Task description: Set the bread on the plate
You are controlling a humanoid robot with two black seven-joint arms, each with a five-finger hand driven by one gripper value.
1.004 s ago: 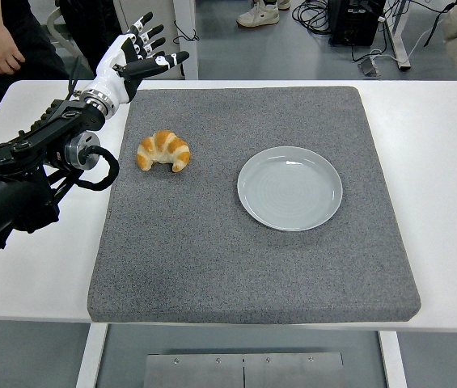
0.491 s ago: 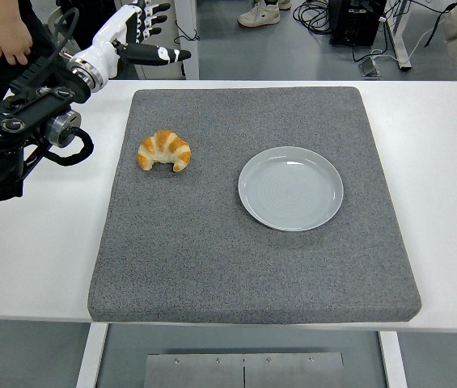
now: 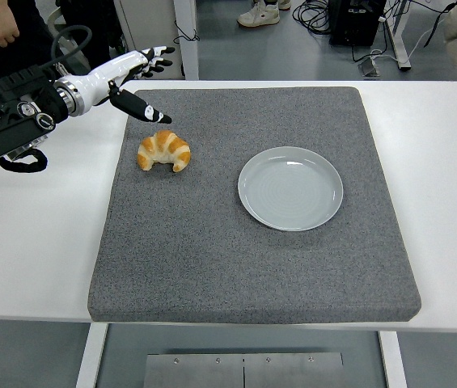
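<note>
A golden croissant (image 3: 164, 151) lies on the grey mat (image 3: 252, 259), left of centre. To its right sits an empty pale grey plate (image 3: 290, 187). My left hand (image 3: 142, 79) reaches in from the upper left, hanging just above and behind the croissant without touching it. Its fingers (image 3: 157, 56) are spread toward the mat's far edge and the thumb points down at the bread. It holds nothing. The right arm is out of sight.
The white table (image 3: 42, 242) extends around the mat on both sides. A person stands at the top left behind the table, one hand (image 3: 0, 32) hanging. Cables and table legs show on the floor at the top right.
My left arm has swung lower and leftward, flattening out. The hand dropped from above the table's far left corner to just behind the croissant. Croissant and plate stayed put.
</note>
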